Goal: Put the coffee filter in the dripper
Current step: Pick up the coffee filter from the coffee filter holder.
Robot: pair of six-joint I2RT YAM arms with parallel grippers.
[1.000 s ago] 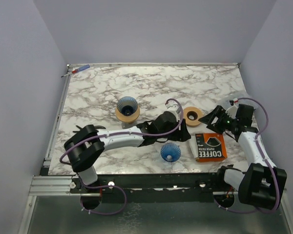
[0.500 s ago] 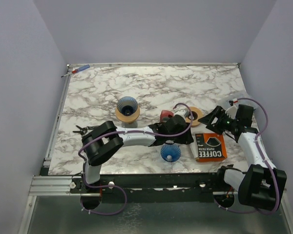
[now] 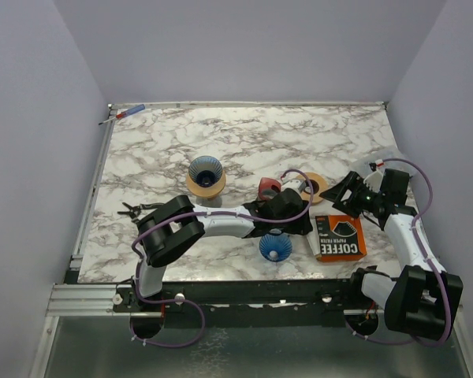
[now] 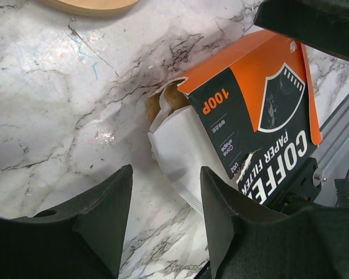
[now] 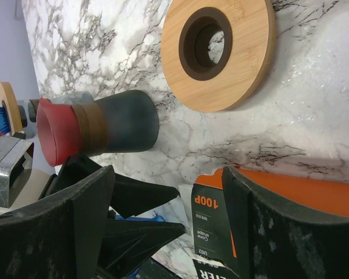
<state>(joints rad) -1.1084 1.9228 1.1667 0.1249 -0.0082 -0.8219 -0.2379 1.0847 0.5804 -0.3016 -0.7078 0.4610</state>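
Your left arm is reaching further right along the front edge of the tabletop (image 3: 165, 142) than a second ago, and the left gripper (image 4: 166, 174) is now arriving at the open end of the orange filter box (image 4: 262, 110). Its fingers are standing spread and are holding nothing. The white coffee filter (image 4: 177, 148) is sticking out of the box just ahead of them and is not yet pinched, so I judge the pick is only now beginning.

The right gripper (image 5: 167, 171) is waiting over the far end of the box, also with fingers spread. The blue dripper (image 3: 275, 246) is standing just beside the box, near the front edge. The other dripper (image 3: 206, 175) is sitting well apart, toward the middle. You are still needing a clean pinch on one single paper.
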